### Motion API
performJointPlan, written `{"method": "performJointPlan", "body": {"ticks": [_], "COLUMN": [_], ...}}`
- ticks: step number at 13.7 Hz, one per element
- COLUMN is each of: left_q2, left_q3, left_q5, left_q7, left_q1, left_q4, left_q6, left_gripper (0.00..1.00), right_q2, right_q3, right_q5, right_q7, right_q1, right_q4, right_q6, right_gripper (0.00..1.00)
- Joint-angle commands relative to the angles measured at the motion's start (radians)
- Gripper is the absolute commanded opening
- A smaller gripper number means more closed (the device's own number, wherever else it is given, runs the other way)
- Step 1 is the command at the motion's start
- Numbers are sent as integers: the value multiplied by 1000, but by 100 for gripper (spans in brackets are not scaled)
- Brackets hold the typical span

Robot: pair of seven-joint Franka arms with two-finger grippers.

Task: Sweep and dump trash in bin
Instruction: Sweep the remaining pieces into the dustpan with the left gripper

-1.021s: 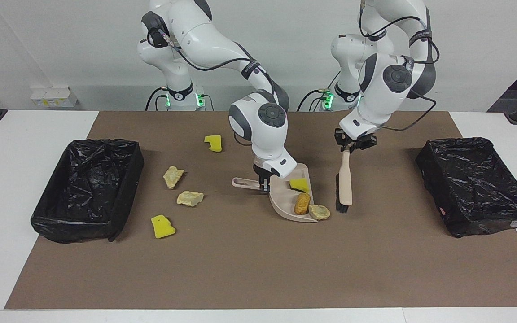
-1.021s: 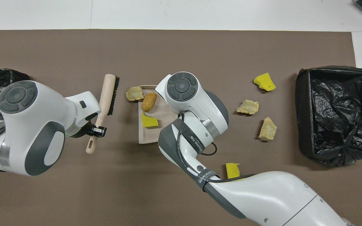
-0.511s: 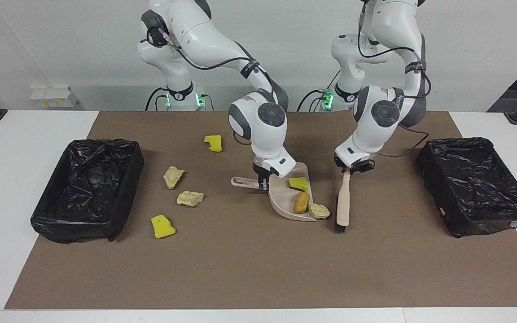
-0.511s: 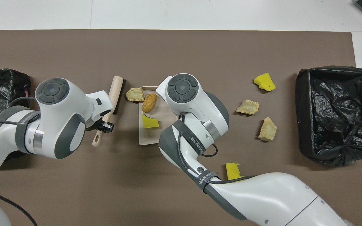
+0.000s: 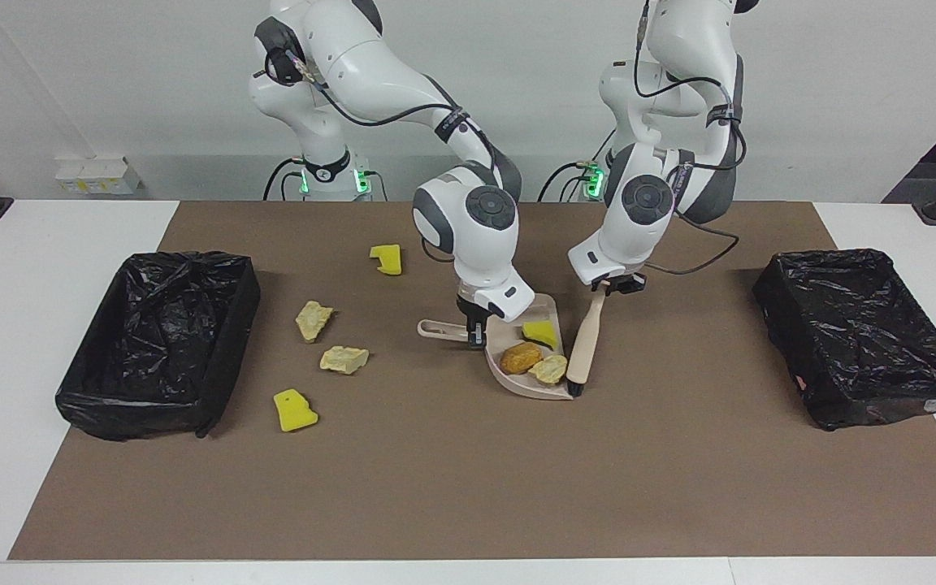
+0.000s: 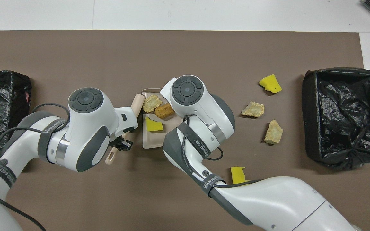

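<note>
Gripping a beige brush [image 5: 582, 349] by its handle, the left gripper [image 5: 608, 284] angles the bristle end down at the open lip of the dustpan [image 5: 517, 380] in the middle of the brown mat [image 5: 468, 487]. The right gripper [image 5: 476, 325] clamps the dustpan's handle and holds the pan flat on the mat. 3 pieces of trash lie in the pan: a yellow sponge piece [image 5: 540, 332], an orange-brown lump [image 5: 521, 357] and a pale chunk [image 5: 549, 369] touching the brush head.

From across the bench, both sets of fingers show closed on their handles; from above, the right arm's wrist covers its gripper and part of the pan [image 6: 149, 141], while the brush [image 6: 133, 106] shows only partly past the left arm.

4 pieces remain loose toward the right arm's end: 2 yellow sponges [image 5: 387, 258] [image 5: 294, 410] and 2 pale chunks [image 5: 313, 319] [image 5: 344, 358]. 1 black-lined bin [image 5: 159, 341] sits at that end, another bin [image 5: 862, 333] at the left arm's end. Bare mat stretches along the edge farthest from the robots.
</note>
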Motion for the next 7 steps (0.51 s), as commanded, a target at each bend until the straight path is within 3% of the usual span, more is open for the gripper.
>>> {"method": "performJointPlan", "body": {"ticks": [1, 4, 7], "left_q2": [-15, -25, -62], "left_q3": [11, 14, 23], "left_q5": [-36, -56, -56], "left_q7": [-64, -285, -301], "left_q1": [-20, 9, 34], "left_q4": [3, 33, 68], "left_q6": [-24, -30, -69], "left_gripper": [0, 0, 0], "right_q2": [-31, -32, -32], "right_q3": [10, 10, 10], "right_q5": [15, 15, 17], "right_q7": [-3, -1, -3], "right_q1": [-20, -22, -28], "right_q4": [-49, -52, -63], "right_q6": [22, 22, 48], "right_gripper": [0, 0, 0]}}
